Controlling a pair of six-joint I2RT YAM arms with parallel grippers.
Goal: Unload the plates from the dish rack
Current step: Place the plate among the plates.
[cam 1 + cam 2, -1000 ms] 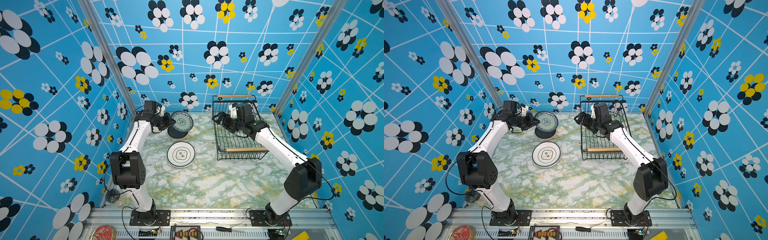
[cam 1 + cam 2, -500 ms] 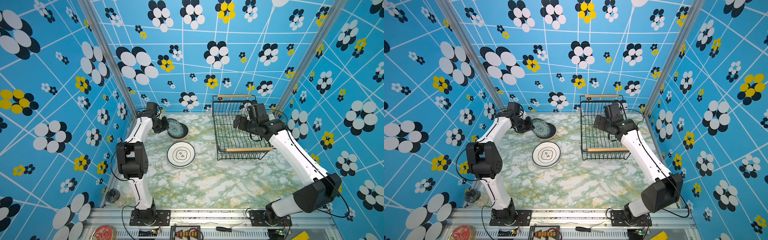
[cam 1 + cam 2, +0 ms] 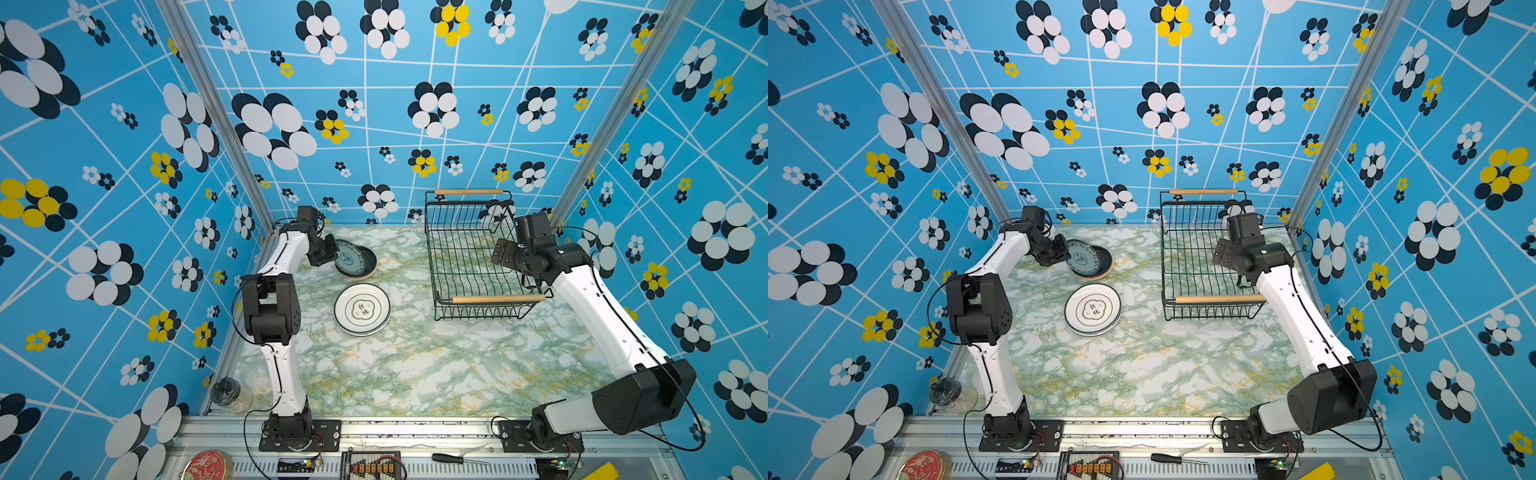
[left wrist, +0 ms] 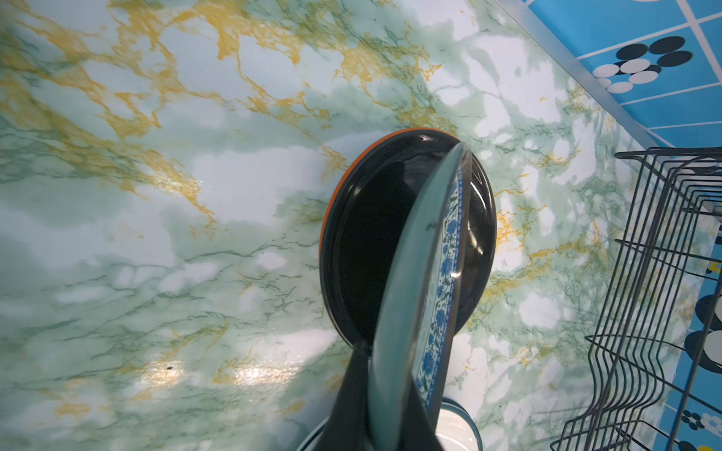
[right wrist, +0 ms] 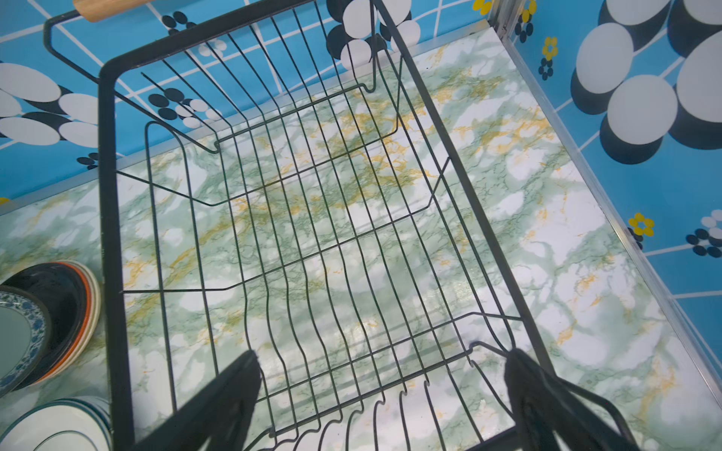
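In both top views the dish rack [image 3: 494,299] [image 3: 1219,298] is sitting on the marble table [image 3: 415,374], with the marbling showing through its wire floor. The right gripper [image 3: 500,252] [image 3: 1222,253] is hovering just inside the rack's rim on the right arm's side. Its jaws are standing wide apart with nothing between them. Well off the rack's other side, the left gripper [image 3: 331,254] [image 3: 1059,254] is pinching the edge of a teal-patterned plate [image 3: 348,258] [image 3: 1084,257]. It is holding that plate tilted over a black plate [image 3: 369,262] [image 3: 1105,262]. Nearer the robot than that pair, and apart from the rack's near handle, white plates [image 3: 362,309] [image 3: 1093,309] are lying stacked flat.

The left wrist camera is looking along the teal-patterned plate [image 4: 414,312], nearly edge-on, with a dark finger [image 4: 349,398] pressing against its back. Behind it the black plate [image 4: 363,242] is lying flat, an orange rim peeking out beneath it, near the rack [image 4: 664,273] but apart from it. Whether the tilted plate is touching it is not clear.

In the right wrist view two dark fingers [image 5: 234,398] are spreading wide above the rack's wire floor [image 5: 304,234]. Just outside the rack's rim the black plate [image 5: 66,296] is resting on orange and cream ones. The teal-patterned plate [image 5: 19,336] is overlapping it, and the white plates [image 5: 58,427] are lying beside them.
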